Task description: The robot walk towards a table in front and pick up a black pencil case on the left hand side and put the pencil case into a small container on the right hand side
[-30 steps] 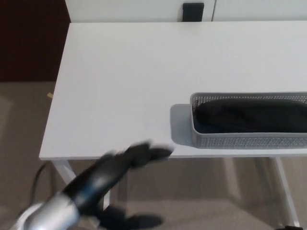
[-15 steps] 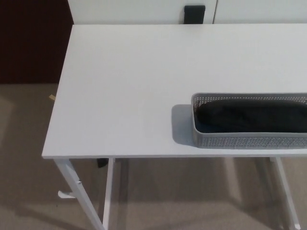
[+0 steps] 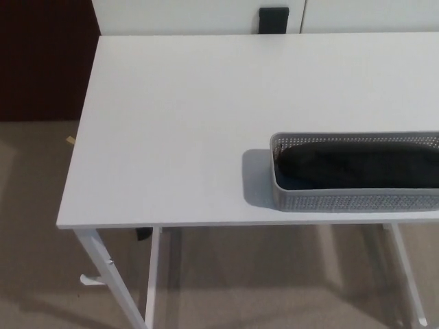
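Lying lengthwise inside the grey perforated container (image 3: 343, 201), the black pencil case (image 3: 357, 164) fills most of it. The container sits at the near right of the white surface (image 3: 178, 123), close to the near edge and cut off by the right border. Neither hand of the robot shows, so released or clenched cannot be told. A small black object (image 3: 274, 19) stands beyond the far edge.

Honestly, none of the robot's body shows in the head view. The left hand and right hand are both out of shot.
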`<state>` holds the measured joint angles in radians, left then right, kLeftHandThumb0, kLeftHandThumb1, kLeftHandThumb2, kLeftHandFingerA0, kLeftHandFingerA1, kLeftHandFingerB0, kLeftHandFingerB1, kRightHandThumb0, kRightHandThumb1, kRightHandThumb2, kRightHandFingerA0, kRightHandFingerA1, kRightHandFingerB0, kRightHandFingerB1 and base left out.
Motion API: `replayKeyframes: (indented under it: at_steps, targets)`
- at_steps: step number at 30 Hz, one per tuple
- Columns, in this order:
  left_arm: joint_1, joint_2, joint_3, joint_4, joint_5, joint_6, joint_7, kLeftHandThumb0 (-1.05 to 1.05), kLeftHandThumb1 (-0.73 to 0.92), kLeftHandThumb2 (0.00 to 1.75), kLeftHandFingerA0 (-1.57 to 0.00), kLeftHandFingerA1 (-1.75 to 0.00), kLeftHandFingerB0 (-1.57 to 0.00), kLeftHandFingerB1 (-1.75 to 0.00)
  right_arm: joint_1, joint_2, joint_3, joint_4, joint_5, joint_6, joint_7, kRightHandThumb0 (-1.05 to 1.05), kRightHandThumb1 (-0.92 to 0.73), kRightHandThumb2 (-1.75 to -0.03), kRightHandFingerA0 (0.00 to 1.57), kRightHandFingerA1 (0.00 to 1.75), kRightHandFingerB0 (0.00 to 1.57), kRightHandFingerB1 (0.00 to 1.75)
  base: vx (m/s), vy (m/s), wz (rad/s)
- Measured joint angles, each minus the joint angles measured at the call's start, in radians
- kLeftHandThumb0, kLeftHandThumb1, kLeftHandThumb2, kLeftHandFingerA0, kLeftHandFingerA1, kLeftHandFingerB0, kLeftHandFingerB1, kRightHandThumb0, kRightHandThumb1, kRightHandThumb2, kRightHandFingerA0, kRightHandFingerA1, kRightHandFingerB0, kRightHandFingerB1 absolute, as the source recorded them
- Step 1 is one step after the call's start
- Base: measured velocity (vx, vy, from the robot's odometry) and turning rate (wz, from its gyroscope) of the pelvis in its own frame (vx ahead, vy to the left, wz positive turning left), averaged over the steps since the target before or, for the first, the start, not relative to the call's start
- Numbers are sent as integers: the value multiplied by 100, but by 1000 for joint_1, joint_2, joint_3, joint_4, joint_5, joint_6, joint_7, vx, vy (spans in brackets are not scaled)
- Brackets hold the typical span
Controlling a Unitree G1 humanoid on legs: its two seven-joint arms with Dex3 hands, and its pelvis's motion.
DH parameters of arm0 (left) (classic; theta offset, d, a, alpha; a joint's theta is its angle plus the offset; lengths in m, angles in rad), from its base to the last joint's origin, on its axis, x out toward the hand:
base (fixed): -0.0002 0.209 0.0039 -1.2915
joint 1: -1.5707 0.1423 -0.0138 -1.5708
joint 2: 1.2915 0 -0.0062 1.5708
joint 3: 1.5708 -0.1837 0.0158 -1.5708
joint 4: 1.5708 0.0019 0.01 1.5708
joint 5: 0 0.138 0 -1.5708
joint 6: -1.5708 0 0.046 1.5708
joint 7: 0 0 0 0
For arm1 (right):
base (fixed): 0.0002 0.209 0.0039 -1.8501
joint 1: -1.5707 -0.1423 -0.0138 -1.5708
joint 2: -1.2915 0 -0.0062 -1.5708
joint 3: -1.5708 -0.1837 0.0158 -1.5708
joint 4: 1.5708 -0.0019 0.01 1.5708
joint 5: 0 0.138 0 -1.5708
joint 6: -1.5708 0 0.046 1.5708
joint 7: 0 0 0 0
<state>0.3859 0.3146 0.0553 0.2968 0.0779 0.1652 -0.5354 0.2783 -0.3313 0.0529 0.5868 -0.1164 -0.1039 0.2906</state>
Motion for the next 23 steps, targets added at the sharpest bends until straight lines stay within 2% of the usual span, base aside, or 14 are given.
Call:
replayKeyframes:
  at_steps: [1, 2, 8, 11, 23]
  targets:
    - [-19, 0, 0, 48, 0, -9, 12, -69, 60, 58, -15, -41, -16, -29, 0, 3, -3, 2, 1, -3, -2, -35, -42, -84, 38, 61, 21, 51, 0, 0, 0]
    - [-38, -1, 3, 93, -1, -18, 23, -68, 61, 59, -16, -42, -16, -29, -1, 6, -8, 4, 2, -7, -4, -45, -57, -70, 38, 54, 28, 46, 0, 0, 0]
    - [-99, -2, 39, 315, -4, -95, 94, -69, 58, 58, -20, -41, -19, -29, 5, 24, -43, 37, 7, -45, -29, -47, -59, -71, 30, 52, 21, 44, 0, 0, 0]
    - [-117, -2, 41, 394, -3, -151, 134, -69, 59, 58, -20, -40, -21, -29, 6, 40, -67, 51, 13, -60, -38, -46, -59, -71, 31, 53, 22, 45, 0, 0, 0]
    - [-171, 9, 40, 527, -4, -301, 201, -68, 60, 57, -17, -35, -18, -28, -11, 64, -100, 92, 28, -113, -60, -46, -59, -71, 33, 54, 23, 46, 0, 0, 0]
